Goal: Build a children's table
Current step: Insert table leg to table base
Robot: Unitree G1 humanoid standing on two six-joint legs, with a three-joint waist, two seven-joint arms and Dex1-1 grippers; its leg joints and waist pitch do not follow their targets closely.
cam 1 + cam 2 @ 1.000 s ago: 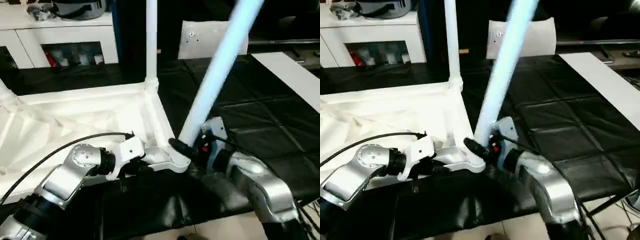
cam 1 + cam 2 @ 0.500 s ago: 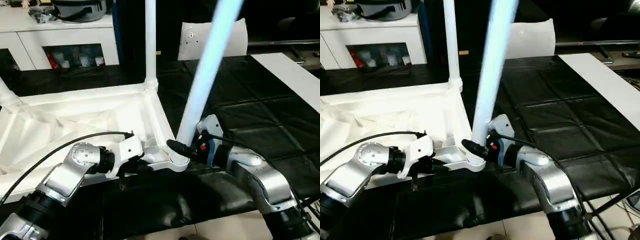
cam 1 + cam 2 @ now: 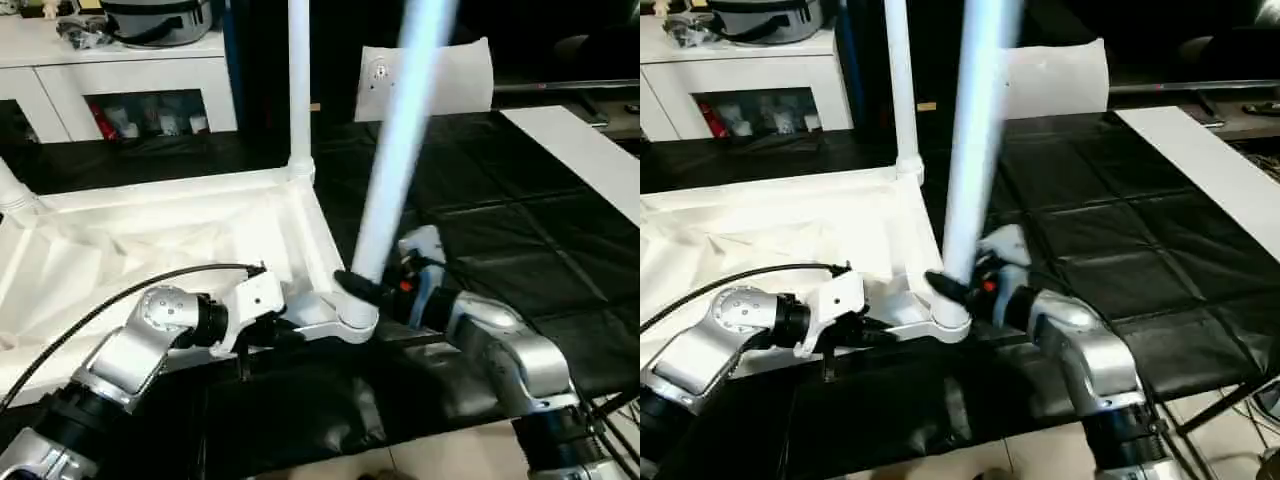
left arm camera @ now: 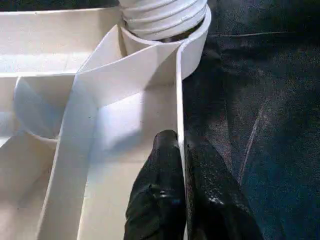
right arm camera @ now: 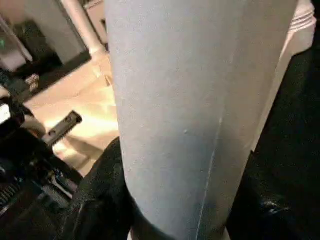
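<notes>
1. The tabletop (image 3: 150,240) lies underside up on the black bench (image 3: 520,250), with a leg (image 3: 299,80) upright in its far right corner.
2. The left gripper (image 4: 181,150) is clenched on the tabletop's near rim beside the near right socket (image 3: 352,318).
3. The right gripper (image 3: 372,292) grasps a second leg (image 3: 395,150) standing tilted in that socket.

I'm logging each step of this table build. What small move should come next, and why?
Probably tip the leg upright: the right gripper holds it leaning in the near corner socket while the left gripper pinches the tabletop's rim.
</notes>
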